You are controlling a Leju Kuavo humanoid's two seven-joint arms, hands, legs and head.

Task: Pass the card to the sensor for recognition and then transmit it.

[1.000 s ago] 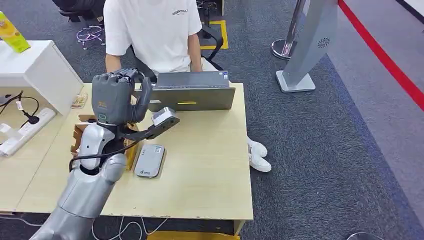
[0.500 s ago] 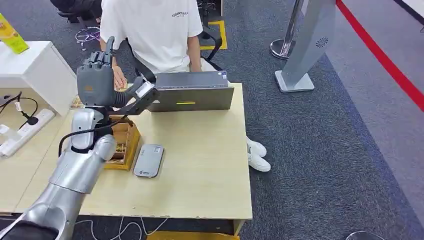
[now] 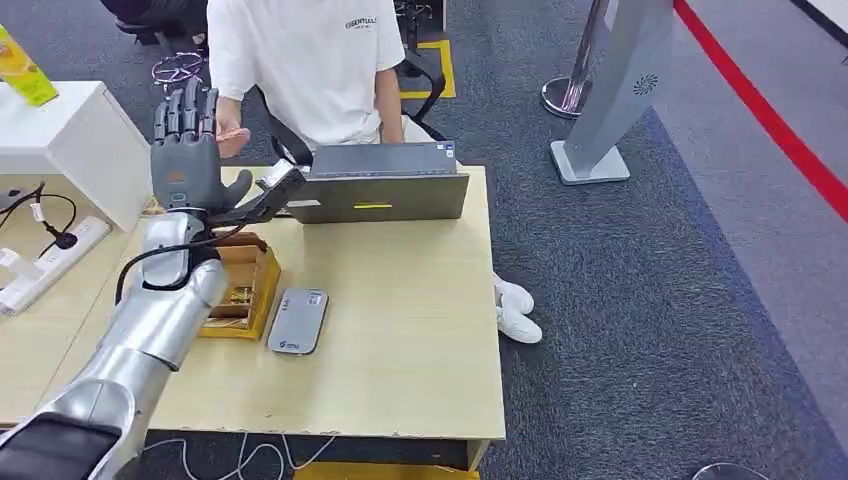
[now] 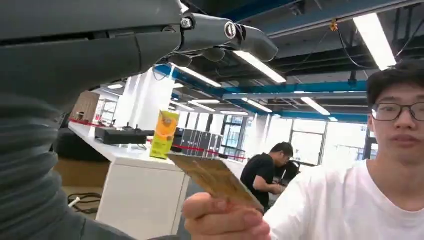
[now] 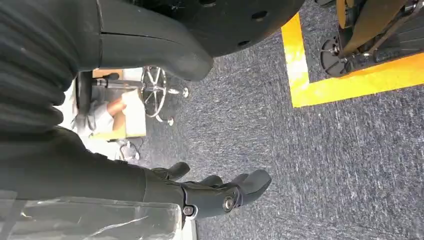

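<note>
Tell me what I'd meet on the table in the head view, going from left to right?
Wooden box → grey sensor → open laptop, which sits further back by the person.

Matt pale wood-look table (image 3: pixel 420 330)

Silver jointed left arm (image 3: pixel 150 320), black cable along forearm, dark grey left hand (image 3: pixel 183 150), ribbed grey wrist cover

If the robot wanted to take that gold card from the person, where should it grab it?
Probably by the free far end of the card. The person's hand pinches one corner, so the rest sticks out bare and tilted. It is thin and flat, so the open left hand should pinch its two flat faces, coming in from the end opposite the person's fingers.
</note>
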